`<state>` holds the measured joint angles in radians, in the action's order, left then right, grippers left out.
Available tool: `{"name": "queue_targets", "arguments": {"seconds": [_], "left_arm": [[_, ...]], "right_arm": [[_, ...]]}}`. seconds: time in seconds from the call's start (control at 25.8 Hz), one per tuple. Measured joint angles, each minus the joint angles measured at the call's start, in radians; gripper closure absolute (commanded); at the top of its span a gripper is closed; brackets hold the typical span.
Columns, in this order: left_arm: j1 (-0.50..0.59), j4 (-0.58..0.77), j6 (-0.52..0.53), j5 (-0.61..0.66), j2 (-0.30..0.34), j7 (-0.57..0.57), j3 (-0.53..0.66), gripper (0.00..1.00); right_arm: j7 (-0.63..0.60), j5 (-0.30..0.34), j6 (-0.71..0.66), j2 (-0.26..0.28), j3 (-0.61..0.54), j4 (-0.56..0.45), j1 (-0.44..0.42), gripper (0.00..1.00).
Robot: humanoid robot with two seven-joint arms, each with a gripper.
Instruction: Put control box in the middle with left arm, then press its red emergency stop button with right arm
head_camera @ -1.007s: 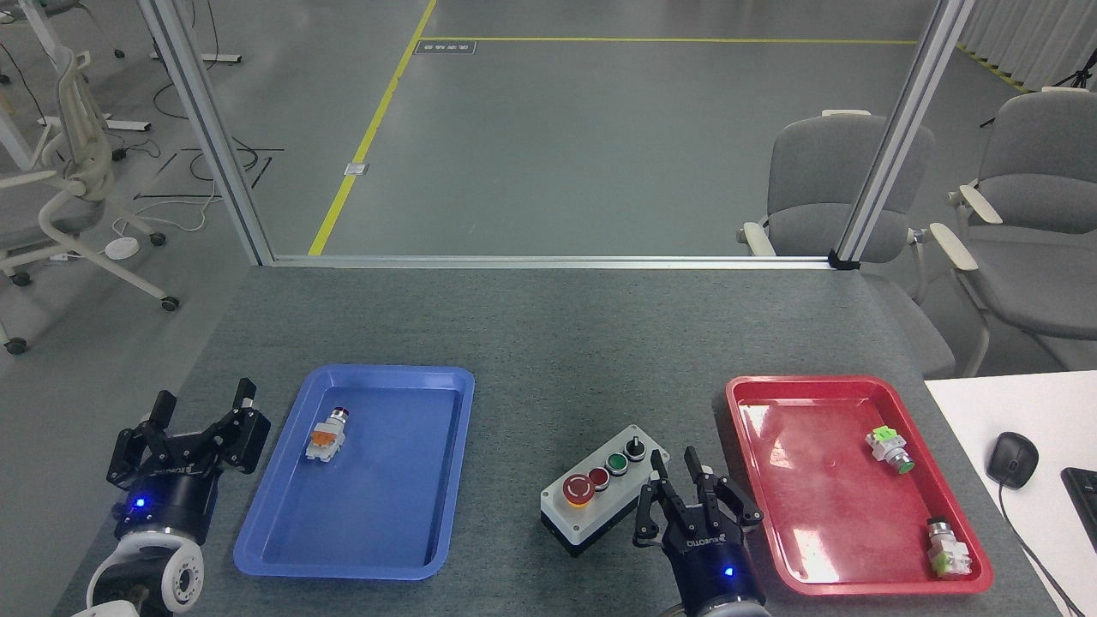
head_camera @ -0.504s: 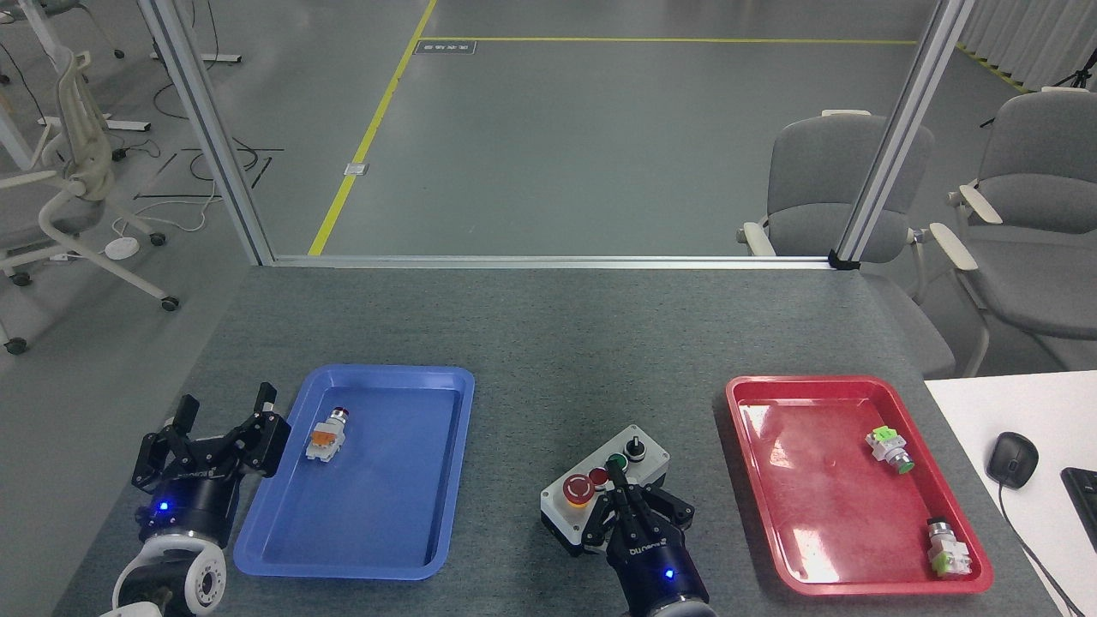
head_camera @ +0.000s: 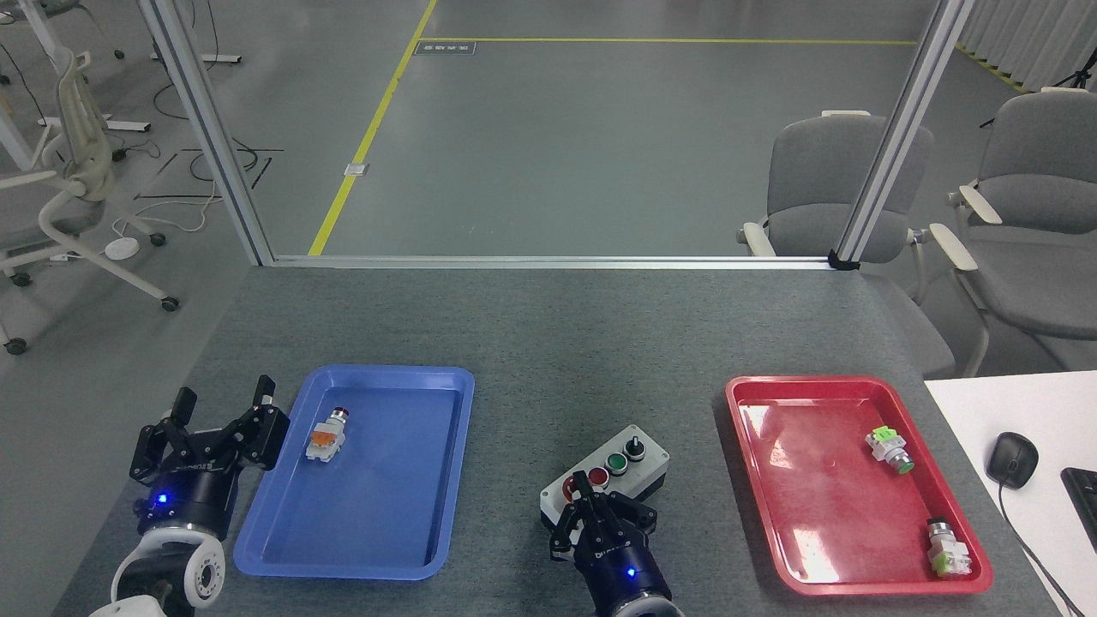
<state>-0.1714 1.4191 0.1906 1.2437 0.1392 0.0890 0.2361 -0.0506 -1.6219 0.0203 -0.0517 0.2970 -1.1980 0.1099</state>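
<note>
While the control box (head_camera: 613, 480) sits on the grey tabletop (head_camera: 548, 343) between two trays, the right gripper (head_camera: 585, 494), fingers drawn together, covers its red emergency stop button (head_camera: 569, 489). Left gripper (head_camera: 221, 414) hangs wide.

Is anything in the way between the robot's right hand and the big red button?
Nothing visible is. The right end effector is right over the red emergency stop button on the control box, hiding most of it. Only a red sliver shows, so contact can't be told.
</note>
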Motion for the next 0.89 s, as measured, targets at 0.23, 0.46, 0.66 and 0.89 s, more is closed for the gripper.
{"name": "queue_targets", "arguments": {"seconds": [0.23, 0.46, 0.66, 0.89], "left_arm": [[0.027, -0.008, -0.053, 0.002, -0.072, 0.008, -0.046, 0.01], [0.071, -0.034, -0.106, 0.006, -0.118, 0.016, -0.119, 0.01], [0.076, -0.051, -0.123, 0.026, -0.121, 0.016, -0.156, 0.01], [0.082, -0.053, -0.151, 0.032, -0.118, 0.015, -0.161, 0.01]], "right_arm": [[-0.036, -0.003, 0.001, 0.001, 0.0, 0.029, 0.001, 1.0], [0.022, 0.004, 0.014, 0.006, -0.012, -0.035, -0.003, 0.62], [0.012, 0.016, 0.039, 0.01, -0.059, -0.142, -0.014, 0.12], [0.001, 0.04, 0.039, 0.043, -0.147, -0.223, -0.063, 0.02]]}}
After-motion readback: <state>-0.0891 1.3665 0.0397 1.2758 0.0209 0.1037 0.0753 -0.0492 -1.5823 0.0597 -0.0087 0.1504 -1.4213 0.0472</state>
